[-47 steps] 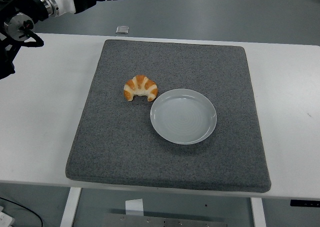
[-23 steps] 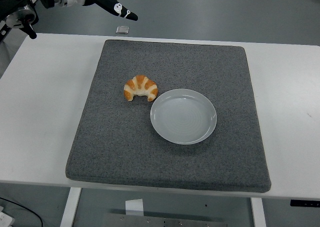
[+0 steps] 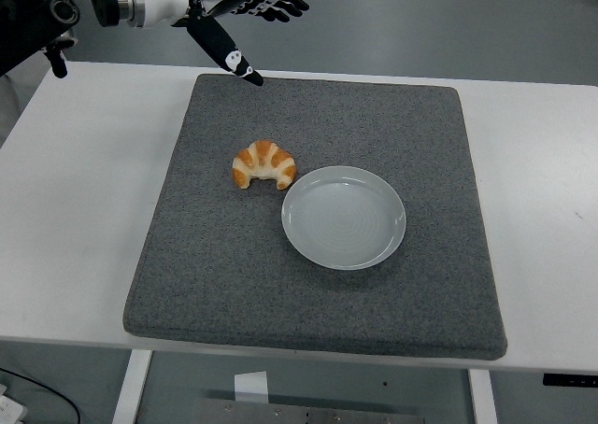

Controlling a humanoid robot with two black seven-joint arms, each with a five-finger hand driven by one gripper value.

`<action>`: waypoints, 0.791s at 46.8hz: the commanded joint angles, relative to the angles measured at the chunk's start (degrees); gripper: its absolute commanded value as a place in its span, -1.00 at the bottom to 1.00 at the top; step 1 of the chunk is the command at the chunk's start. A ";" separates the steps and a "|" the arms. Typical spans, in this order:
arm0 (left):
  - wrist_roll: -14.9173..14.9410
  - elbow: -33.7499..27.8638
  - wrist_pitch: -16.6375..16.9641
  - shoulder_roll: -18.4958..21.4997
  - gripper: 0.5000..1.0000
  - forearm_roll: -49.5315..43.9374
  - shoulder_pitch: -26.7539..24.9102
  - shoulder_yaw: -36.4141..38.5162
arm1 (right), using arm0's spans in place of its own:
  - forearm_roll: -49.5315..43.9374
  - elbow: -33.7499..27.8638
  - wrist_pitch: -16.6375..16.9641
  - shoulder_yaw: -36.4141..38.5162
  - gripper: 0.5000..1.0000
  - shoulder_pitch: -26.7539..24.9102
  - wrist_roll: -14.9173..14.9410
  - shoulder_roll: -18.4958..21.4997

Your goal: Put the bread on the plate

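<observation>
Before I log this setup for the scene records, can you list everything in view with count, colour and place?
croissant: one, golden brown with pale stripes, on the mat, just left of and behind the plate
plate: one, pale grey-white, round, empty, near the mat's middle
mat: one, dark grey, square, covering most of the tabletop
table: one, white, under the mat
left hand: one, black fingers with white forearm shell, raised at the top left over the mat's far left corner, fingers spread, holding nothing
right hand: not in view
</observation>
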 commanded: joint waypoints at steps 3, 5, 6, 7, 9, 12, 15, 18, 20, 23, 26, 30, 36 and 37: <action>-0.55 -1.78 2.00 -0.02 1.00 4.43 0.58 0.09 | 0.00 0.00 0.00 0.00 0.73 0.00 0.00 0.00; -0.55 -2.39 2.96 -0.10 1.00 5.66 0.93 0.26 | 0.00 0.00 0.00 0.00 0.73 0.00 0.00 0.00; -0.55 -2.66 3.40 -0.11 1.00 6.19 1.11 0.53 | 0.00 0.00 0.00 0.00 0.73 0.00 0.00 0.00; -0.55 -3.01 3.84 -0.19 1.00 6.80 1.19 0.88 | 0.00 0.00 0.00 0.00 0.73 0.00 0.00 0.00; -0.55 -3.36 4.63 -0.28 1.00 7.77 1.28 1.75 | 0.00 0.00 0.00 0.00 0.73 0.00 0.00 0.00; -0.55 -3.54 6.04 -0.72 1.00 8.91 1.37 3.60 | 0.00 0.00 0.00 0.00 0.73 0.00 0.00 0.00; -0.55 -3.54 8.23 -0.90 1.00 9.88 1.81 5.27 | 0.00 0.00 0.00 0.00 0.73 0.00 0.00 0.00; -0.55 -3.54 10.69 -1.25 1.00 10.76 2.77 6.68 | 0.00 0.00 0.00 0.00 0.73 0.00 0.00 0.00; -0.55 -3.37 12.19 -2.12 1.00 11.55 3.22 7.73 | 0.00 0.00 0.00 0.00 0.73 0.00 0.00 0.00; -0.46 -2.93 13.86 -3.09 1.00 13.04 3.65 9.14 | 0.00 0.00 0.00 0.00 0.73 0.00 0.00 0.00; -0.46 -2.84 14.92 -3.71 1.00 14.01 4.18 10.19 | 0.00 0.00 0.00 0.00 0.73 0.00 0.00 0.00; -0.46 -2.66 15.18 -4.59 1.00 14.19 5.24 10.98 | 0.00 0.00 0.00 0.00 0.73 0.00 0.00 0.00; -0.46 -1.87 15.36 -6.08 1.00 14.72 5.94 12.92 | 0.00 0.00 0.00 0.00 0.73 0.00 0.00 0.00; -0.46 -1.78 15.45 -6.34 1.00 14.81 6.12 13.09 | 0.00 0.00 0.00 0.00 0.73 0.00 0.00 0.00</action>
